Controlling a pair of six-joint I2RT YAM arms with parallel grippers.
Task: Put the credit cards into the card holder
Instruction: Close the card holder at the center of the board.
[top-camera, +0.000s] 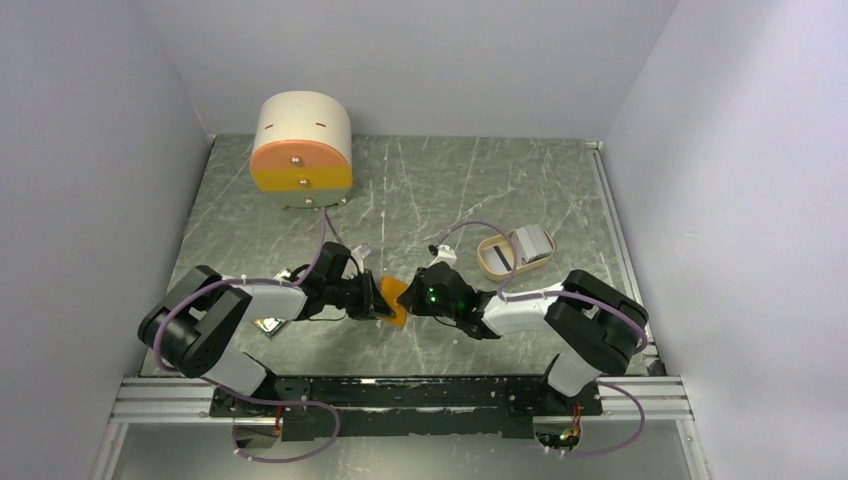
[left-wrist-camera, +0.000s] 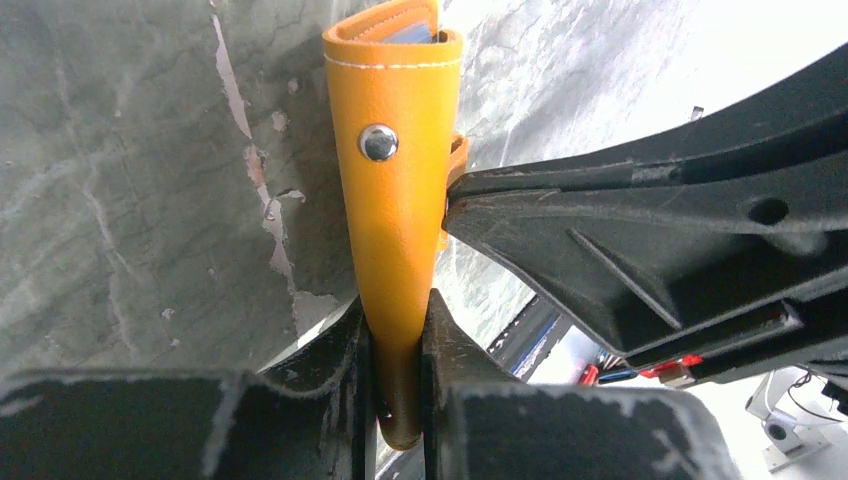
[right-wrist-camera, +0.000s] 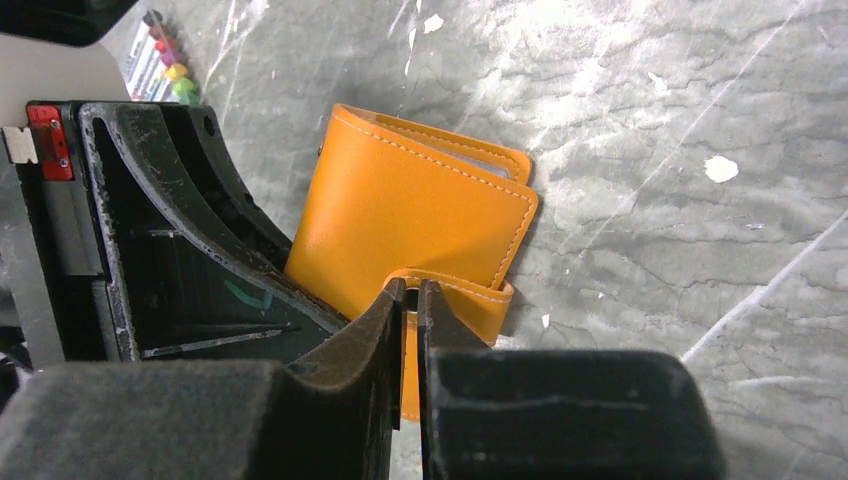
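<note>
Seen from above, two black-and-white robot arms reach inward and meet over the middle of a grey marbled worktop (top-camera: 450, 190). Between them they hold a small orange card holder (top-camera: 395, 300), folded shut.

The left end effector (left-wrist-camera: 397, 370) has its two fingers pressed onto the lower edge of the card holder, pinching it so that it stands up on end in that arm's wrist view. A round metal stud (left-wrist-camera: 378, 142) sits on the orange face. A pale blue edge shows at the holder's top opening; whether it is lining or a card cannot be told.

The right end effector (right-wrist-camera: 410, 310) comes in from the other side. Its fingers are nearly closed and pinch the thin orange snap tab (right-wrist-camera: 470, 300) that curls off the holder's side.

The credit cards (top-camera: 532, 242), pale and leaning together, rest in a tan oval tray (top-camera: 490, 262) behind the right arm, apart from the card holder.

A round cream drawer box (top-camera: 301, 150) with an orange front stands at the back left of the worktop, well away from both arms.
</note>
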